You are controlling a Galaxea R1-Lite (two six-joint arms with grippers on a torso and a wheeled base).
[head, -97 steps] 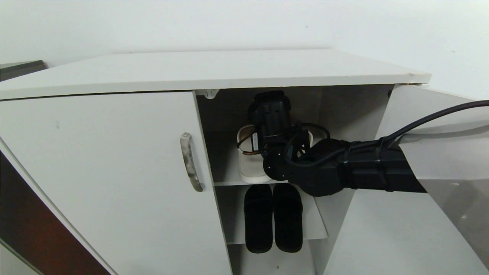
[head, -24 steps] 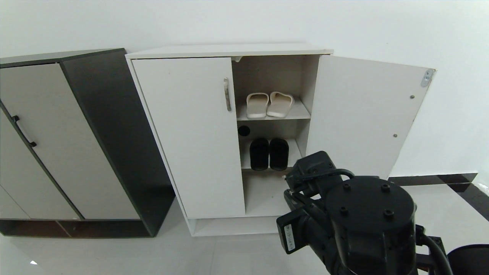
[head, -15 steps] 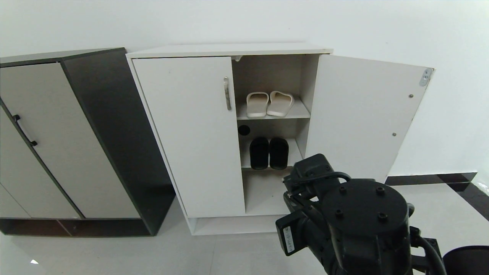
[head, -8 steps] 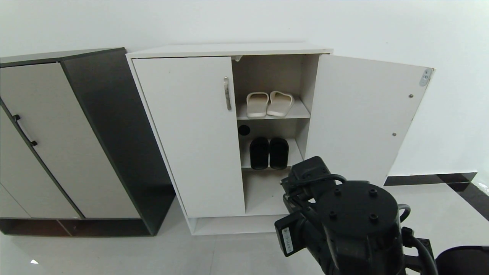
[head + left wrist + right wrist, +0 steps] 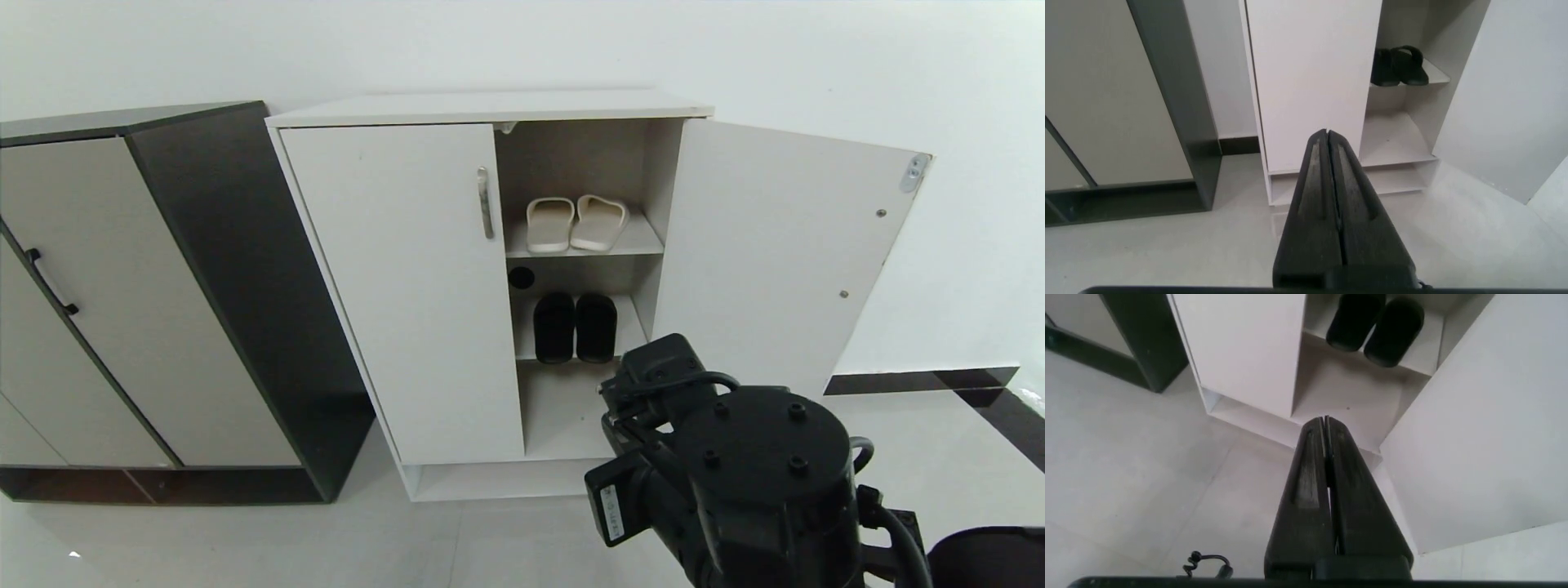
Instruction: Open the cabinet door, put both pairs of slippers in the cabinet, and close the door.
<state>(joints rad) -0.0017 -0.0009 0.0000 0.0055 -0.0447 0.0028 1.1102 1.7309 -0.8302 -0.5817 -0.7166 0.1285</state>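
Note:
The white cabinet stands with its right door swung wide open and its left door closed. A beige pair of slippers sits on the upper shelf. A black pair of slippers sits side by side on the shelf below, also in the left wrist view and the right wrist view. My right arm is outside the cabinet, low in front of the open side. The right gripper is shut and empty over the floor. The left gripper is shut and empty, facing the closed door.
A dark cabinet with pale doors stands close to the left of the white one. The closed door has a metal handle. The open door juts out to the right. Pale tiled floor lies in front.
The camera has pulled back since 6.5 s ago, when my right arm was on the upper shelf by the beige slippers; it is now outside. Over the last second the arm shifted slightly left.

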